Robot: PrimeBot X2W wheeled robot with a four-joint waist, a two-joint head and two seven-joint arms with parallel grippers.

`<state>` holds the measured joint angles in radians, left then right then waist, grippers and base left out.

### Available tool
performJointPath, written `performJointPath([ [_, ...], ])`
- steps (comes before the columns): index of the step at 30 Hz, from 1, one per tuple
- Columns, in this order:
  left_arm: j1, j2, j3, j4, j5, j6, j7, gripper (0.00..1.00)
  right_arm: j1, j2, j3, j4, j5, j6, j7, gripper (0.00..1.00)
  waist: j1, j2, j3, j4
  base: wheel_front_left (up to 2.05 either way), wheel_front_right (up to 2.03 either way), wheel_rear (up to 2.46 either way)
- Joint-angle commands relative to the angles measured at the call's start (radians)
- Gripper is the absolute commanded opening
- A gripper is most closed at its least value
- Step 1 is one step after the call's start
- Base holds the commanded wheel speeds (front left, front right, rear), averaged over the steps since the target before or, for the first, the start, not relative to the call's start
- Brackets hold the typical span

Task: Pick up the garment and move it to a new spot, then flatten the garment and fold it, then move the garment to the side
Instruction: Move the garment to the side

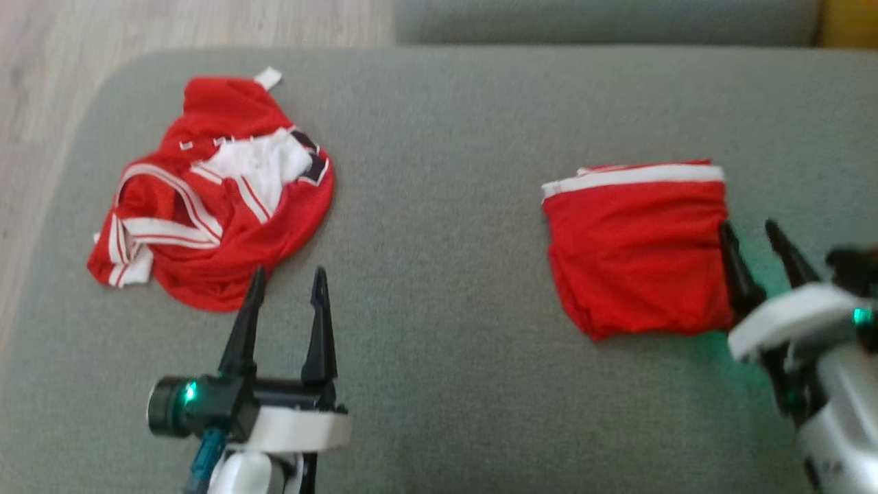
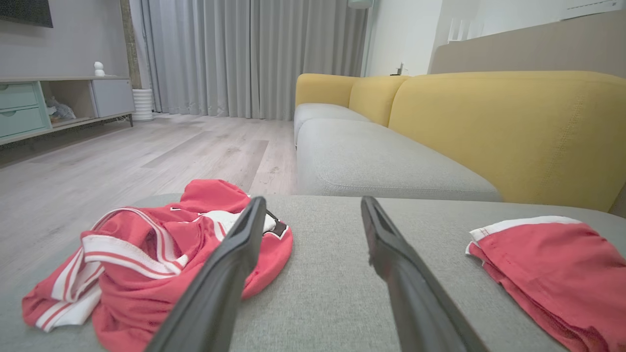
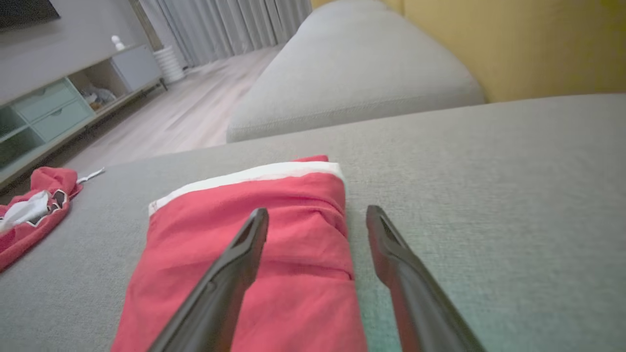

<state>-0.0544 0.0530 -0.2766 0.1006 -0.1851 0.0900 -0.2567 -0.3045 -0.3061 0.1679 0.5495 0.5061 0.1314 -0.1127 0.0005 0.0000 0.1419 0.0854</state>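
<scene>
From the head view, the crumpled garment [image 1: 219, 199] lies just beyond and left of the gaping left gripper [image 1: 288, 274]; the left wrist view agrees; the right wrist view sets the gaping right gripper [image 3: 318, 211] by the folded garment [image 3: 220, 220].

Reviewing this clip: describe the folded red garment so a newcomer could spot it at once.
Two red garments lie on the grey cushion. The folded garment is on the robot's right, by the open fingers of the right gripper. Unlike the crumpled jersey at left, it is a neat rectangle, plain red with one white band.
</scene>
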Motion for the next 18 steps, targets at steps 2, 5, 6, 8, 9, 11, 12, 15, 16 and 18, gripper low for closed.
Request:
performJointPath([
  [2, -0.047, -0.003, 0.018, -0.033, -0.008, 0.01, -0.005, 1.0, -0.049, -0.037, 0.037, 0.006, 0.039, -0.001, 0.029, 1.0, -0.0005, 0.0, 0.063, 0.017, 0.0, 0.0, 0.0],
  [5, -0.068, -0.003, 0.01, -0.032, -0.013, 0.016, -0.005, 1.0, -0.105, -0.067, 0.091, 0.067, 0.085, -0.001, 0.089, 1.0, -0.0005, 0.0, 0.087, 0.021, 0.0, 0.0, 0.0],
  [6, -0.072, -0.003, 0.008, -0.032, -0.015, 0.018, -0.005, 1.0, -0.117, -0.072, 0.11, 0.086, 0.104, -0.001, 0.114, 1.0, -0.0005, 0.0, 0.092, 0.021, 0.0, 0.0, 0.0],
  [8, -0.077, -0.003, 0.006, -0.032, -0.017, 0.024, -0.005, 1.0, -0.137, -0.08, 0.145, 0.114, 0.141, -0.001, 0.156, 0.93, -0.0005, 0.0, 0.102, 0.019, 0.0, 0.0, 0.0],
  [9, -0.08, -0.003, 0.007, -0.033, -0.017, 0.026, -0.005, 1.0, -0.148, -0.086, 0.154, 0.119, 0.158, -0.001, 0.158, 0.07, -0.0005, 0.0, 0.107, 0.016, 0.0, 0.0, 0.0],
  [11, -0.084, -0.003, 0.012, -0.035, -0.016, 0.03, -0.005, 1.0, -0.17, -0.102, 0.163, 0.124, 0.181, -0.001, 0.142, 0.0, -0.0005, 0.0, 0.118, 0.005, 0.0, 0.0, 0.0],
  [12, -0.086, -0.003, 0.014, -0.036, -0.015, 0.031, -0.005, 1.0, -0.182, -0.114, 0.168, 0.126, 0.184, -0.001, 0.132, 0.0, -0.0005, 0.0, 0.126, -0.003, 0.0, 0.0, 0.0],
  [15, -0.095, -0.003, 0.021, -0.042, -0.007, 0.029, -0.005, 1.0, -0.219, -0.165, 0.179, 0.132, 0.184, -0.001, 0.11, 0.0, -0.0005, 0.0, 0.155, -0.035, 0.0, 0.0, 0.0],
  [16, -0.1, -0.003, 0.023, -0.043, -0.004, 0.026, -0.005, 1.0, -0.231, -0.189, 0.182, 0.134, 0.183, -0.001, 0.107, 0.0, -0.0005, 0.0, 0.165, -0.045, 0.0, 0.0, 0.0],
  [18, -0.112, -0.003, 0.027, -0.045, 0.004, 0.023, -0.005, 1.0, -0.252, -0.246, 0.194, 0.138, 0.17, -0.001, 0.11, 0.0, -0.0005, 0.0, 0.191, -0.068, 0.0, 0.0, 0.0],
])
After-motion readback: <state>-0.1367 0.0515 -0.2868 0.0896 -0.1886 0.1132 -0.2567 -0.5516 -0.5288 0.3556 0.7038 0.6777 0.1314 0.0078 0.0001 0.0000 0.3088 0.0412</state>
